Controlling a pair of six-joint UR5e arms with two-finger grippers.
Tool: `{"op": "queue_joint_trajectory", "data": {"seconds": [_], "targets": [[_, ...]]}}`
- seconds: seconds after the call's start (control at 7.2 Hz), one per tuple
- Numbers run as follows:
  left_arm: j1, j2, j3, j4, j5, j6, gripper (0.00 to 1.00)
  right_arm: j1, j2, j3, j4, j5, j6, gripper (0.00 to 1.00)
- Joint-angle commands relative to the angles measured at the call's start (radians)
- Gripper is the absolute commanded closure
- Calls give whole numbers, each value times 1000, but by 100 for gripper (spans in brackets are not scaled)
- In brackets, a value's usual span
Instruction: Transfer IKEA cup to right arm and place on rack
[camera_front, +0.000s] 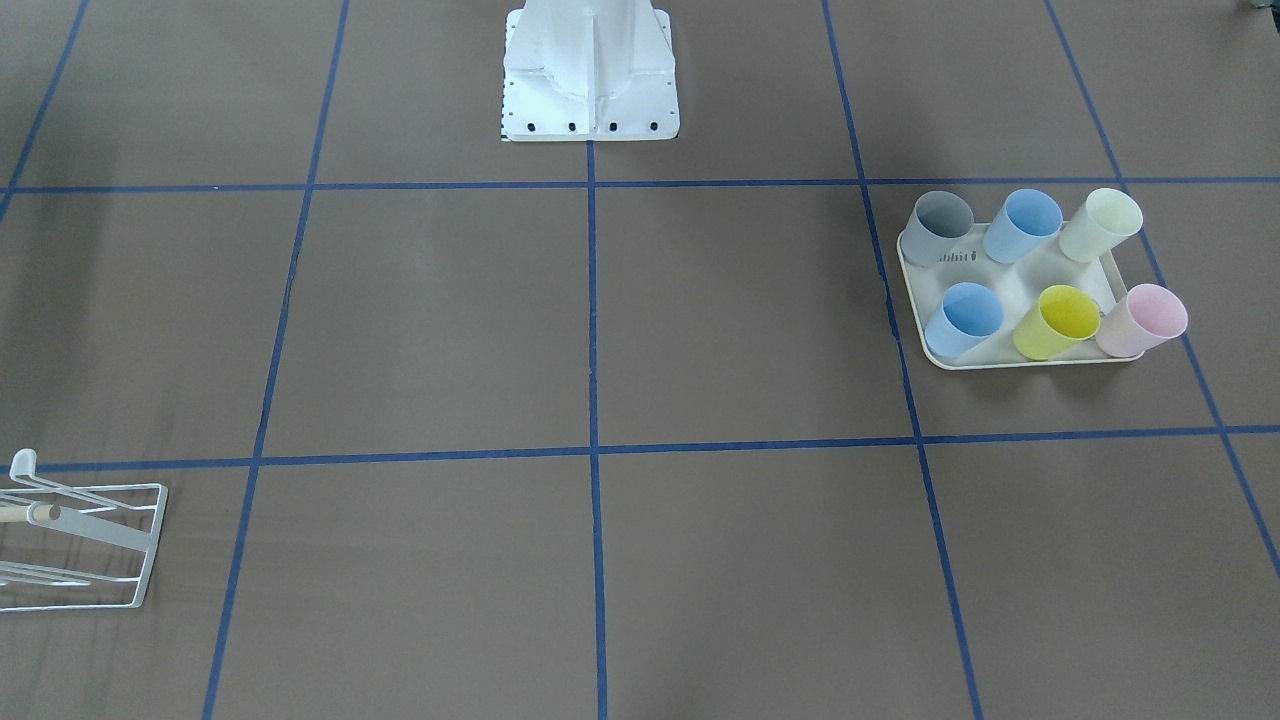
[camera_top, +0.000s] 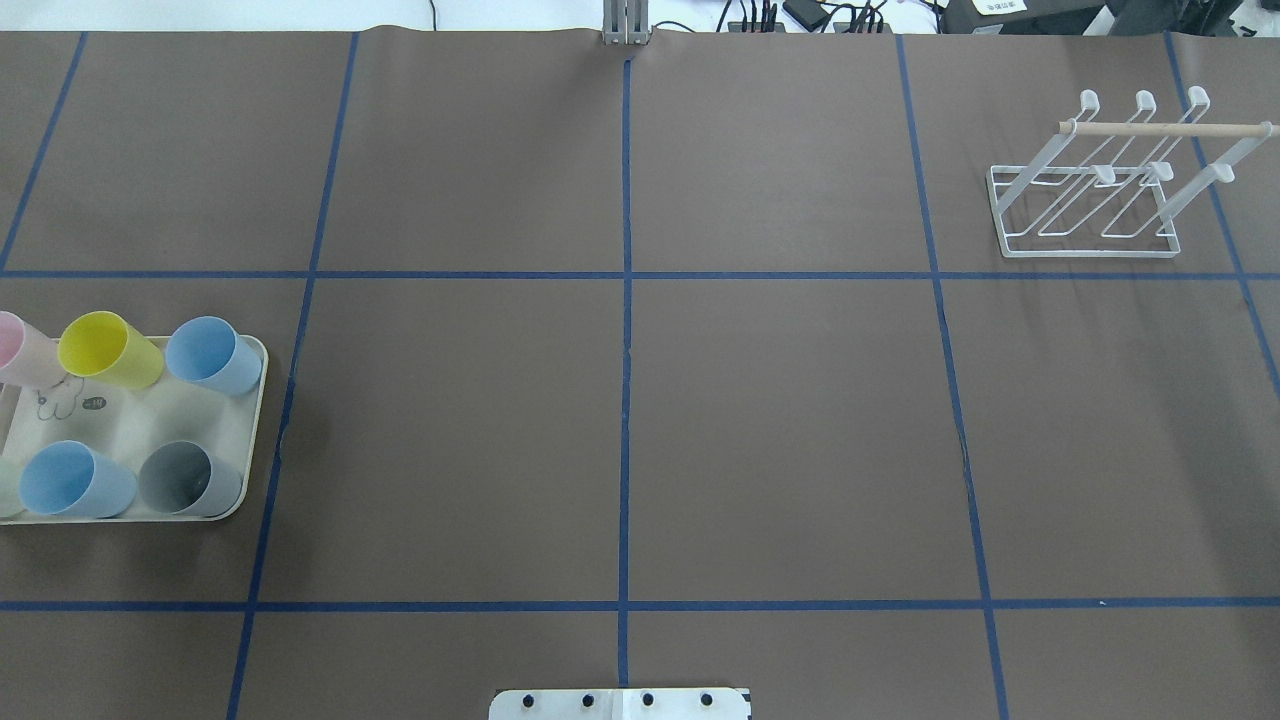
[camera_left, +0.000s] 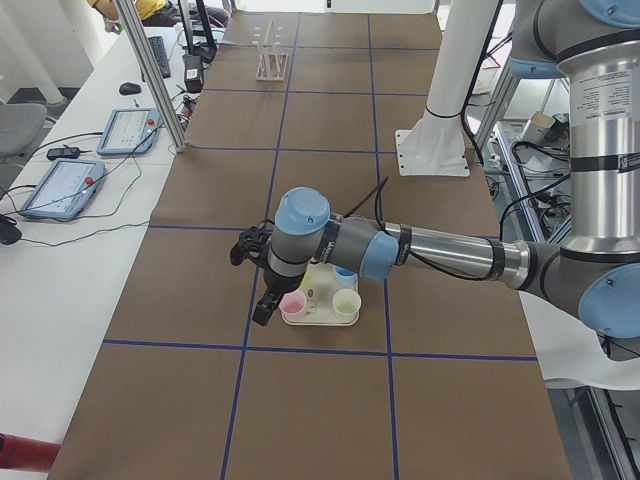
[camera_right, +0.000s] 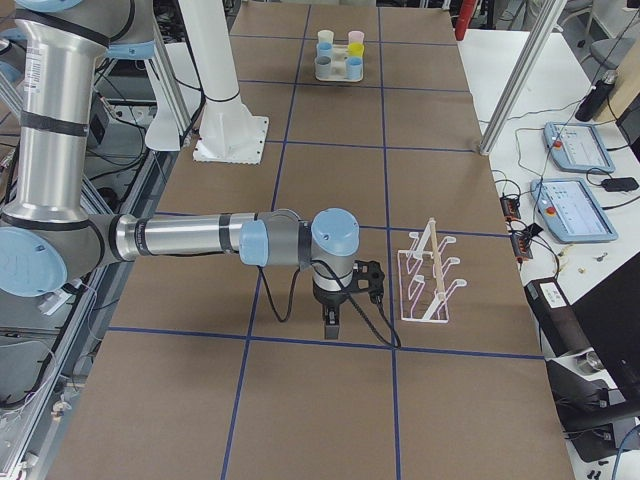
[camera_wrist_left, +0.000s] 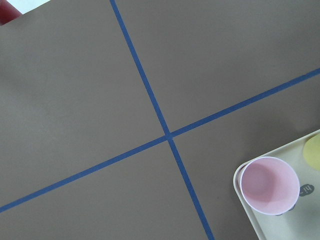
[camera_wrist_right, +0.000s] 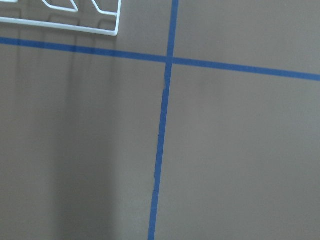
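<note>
Several IKEA cups stand upright on a cream tray: grey, two blue, cream, yellow and pink. The overhead view has the tray at its left edge. In the exterior left view my left gripper hangs beside the pink cup; I cannot tell if it is open or shut. The left wrist view shows the pink cup but no fingers. The white wire rack stands far right, bare. The right arm's gripper hovers near the rack; whether it is open or shut is unclear.
The white robot base stands at the table's middle edge. Blue tape lines split the brown table into squares. Tablets and cables lie on a side bench, with a metal post at its edge.
</note>
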Motion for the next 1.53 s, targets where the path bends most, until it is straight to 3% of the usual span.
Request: {"op": "queue_joint_trajectory", "data": {"seconds": [0.0,0.28,0.42,0.69,0.83,0.97,1.11,1.39], "targets": [[0,-7,-48,-34,-10,-2,0,0,90,10,6,-1,11,0],[0,-68,-60,-126,-7,-13,0,-1,103,27,178,3,13,0],[2,-85,-54,-190,-5,-17,0,-8,132,19,208,26,48,0],[2,-113,54,-252,-16,-52,0,-26,134,27,248,52,182,0],[2,-114,119,-354,-34,-121,0,-53,135,33,303,55,209,0],[13,-114,150,-480,-53,-144,0,-110,141,40,390,55,327,0],[67,-111,185,-516,-54,-145,0,-200,148,34,493,51,388,0],[126,-79,234,-524,-53,-224,0,-306,154,83,569,56,539,1]]}}
